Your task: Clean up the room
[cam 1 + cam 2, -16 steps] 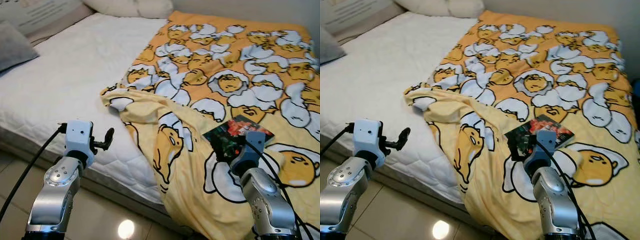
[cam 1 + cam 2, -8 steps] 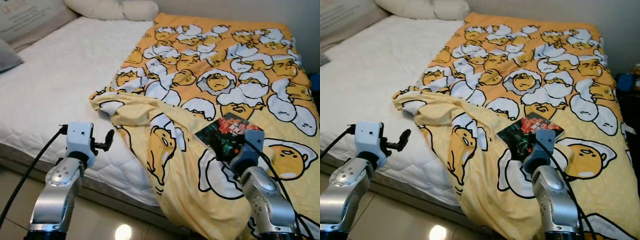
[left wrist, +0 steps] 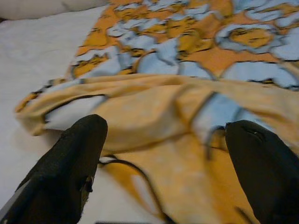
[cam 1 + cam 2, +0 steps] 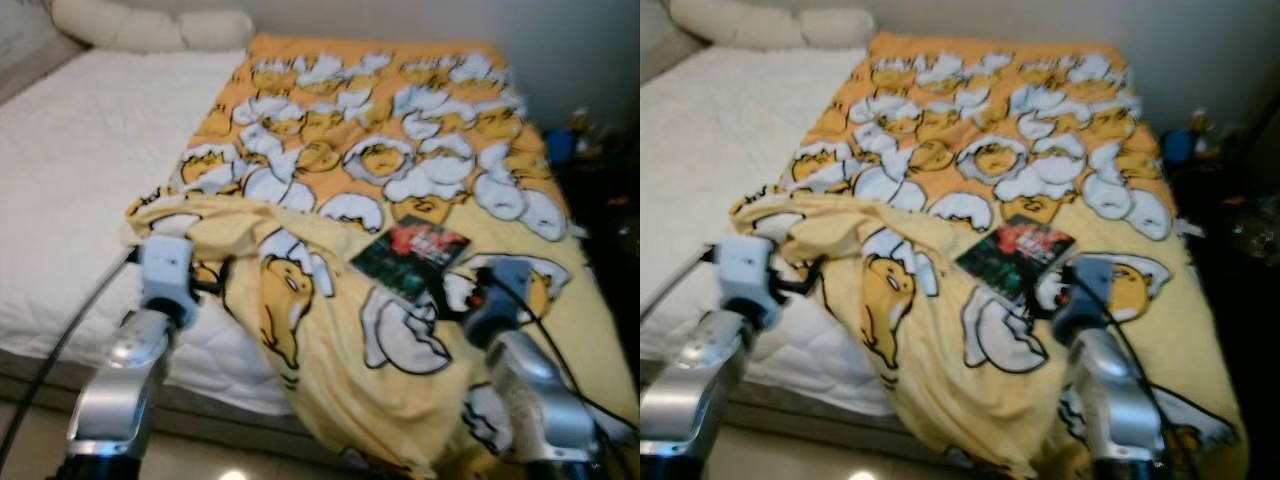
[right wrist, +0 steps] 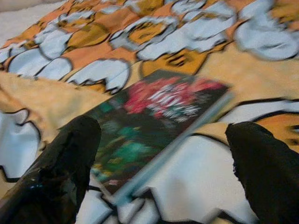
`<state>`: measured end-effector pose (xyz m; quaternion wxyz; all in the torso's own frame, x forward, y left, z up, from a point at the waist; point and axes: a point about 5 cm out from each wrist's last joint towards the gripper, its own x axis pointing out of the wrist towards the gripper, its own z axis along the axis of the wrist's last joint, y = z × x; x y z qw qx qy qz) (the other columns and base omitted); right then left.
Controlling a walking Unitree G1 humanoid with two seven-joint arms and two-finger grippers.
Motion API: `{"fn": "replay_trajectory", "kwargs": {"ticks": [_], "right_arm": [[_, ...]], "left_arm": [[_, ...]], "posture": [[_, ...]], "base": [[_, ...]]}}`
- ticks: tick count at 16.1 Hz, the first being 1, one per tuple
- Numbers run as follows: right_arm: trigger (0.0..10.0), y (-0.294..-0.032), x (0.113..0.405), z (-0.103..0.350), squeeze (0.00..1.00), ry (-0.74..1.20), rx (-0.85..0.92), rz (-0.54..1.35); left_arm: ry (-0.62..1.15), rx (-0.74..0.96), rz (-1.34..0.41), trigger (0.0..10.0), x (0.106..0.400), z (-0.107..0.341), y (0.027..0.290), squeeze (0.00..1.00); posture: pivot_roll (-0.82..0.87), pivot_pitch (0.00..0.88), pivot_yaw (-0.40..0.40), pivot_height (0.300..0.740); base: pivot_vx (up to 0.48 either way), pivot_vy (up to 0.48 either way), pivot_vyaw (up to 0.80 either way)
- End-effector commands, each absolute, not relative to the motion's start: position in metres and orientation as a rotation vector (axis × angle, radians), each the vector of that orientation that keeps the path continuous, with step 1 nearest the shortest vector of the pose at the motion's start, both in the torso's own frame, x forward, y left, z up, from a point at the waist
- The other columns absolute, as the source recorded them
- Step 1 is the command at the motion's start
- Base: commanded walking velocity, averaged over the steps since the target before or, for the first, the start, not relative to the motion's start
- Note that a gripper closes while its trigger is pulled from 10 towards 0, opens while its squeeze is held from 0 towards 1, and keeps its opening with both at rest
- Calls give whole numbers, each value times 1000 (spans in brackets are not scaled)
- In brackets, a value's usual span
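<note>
A book [image 4: 411, 258] with a dark cover, printed in red and green, is seen flat on the blanket [image 4: 360, 130]. It is placed on the near right part of the bed, close to the folded-back edge of the blanket and just beyond the right pincer [image 5: 163, 154]. In the right wrist view the two black fingers [image 5: 60, 172] of this pincer are held wide apart, one on each side of the near end of the book, and nothing is gripped between them. Whether the book is touched by them cannot be told.

The blanket is orange and yellow with a pattern of cartoon eggs. The right half of the bed is covered by it, and its near left corner is turned over in a thick yellow fold [image 4: 250, 235], which hangs down over the front edge of the mattress [image 4: 70, 170]. The left pincer [image 3: 163, 154] is held in front of this fold, above the white mattress. Its fingers [image 3: 70, 163] are also spread wide and are empty.

Pale pillows [image 4: 140, 27] are seen at the far end of the bed. To the right of the bed a dark area is seen, and some small things there are too blurred to be named.
</note>
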<state>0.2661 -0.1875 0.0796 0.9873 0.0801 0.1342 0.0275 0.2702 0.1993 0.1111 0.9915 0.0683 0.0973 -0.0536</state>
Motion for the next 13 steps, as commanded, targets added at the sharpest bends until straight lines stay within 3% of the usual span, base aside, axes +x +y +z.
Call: {"fn": "replay_trajectory", "kwargs": {"ticks": [1,6,11,13], "right_arm": [[10000,-177,269,83,0,260,176,91],[10000,-173,269,86,0,259,183,144],[10000,-171,269,85,0,266,153,167],[10000,-172,270,87,0,261,140,175]], "left_arm": [[200,157,-72,10000,269,112,211,0],[200,166,-77,10000,270,112,209,0],[206,160,-77,10000,269,110,210,0],[213,140,-65,10000,269,107,210,0]], "posture": [[-18,0,69,740],[-19,0,71,740],[-20,0,74,740],[-21,0,72,740]], "base": [[0,0,0],[0,-259,0],[0,-368,739],[0,-369,0]]}}
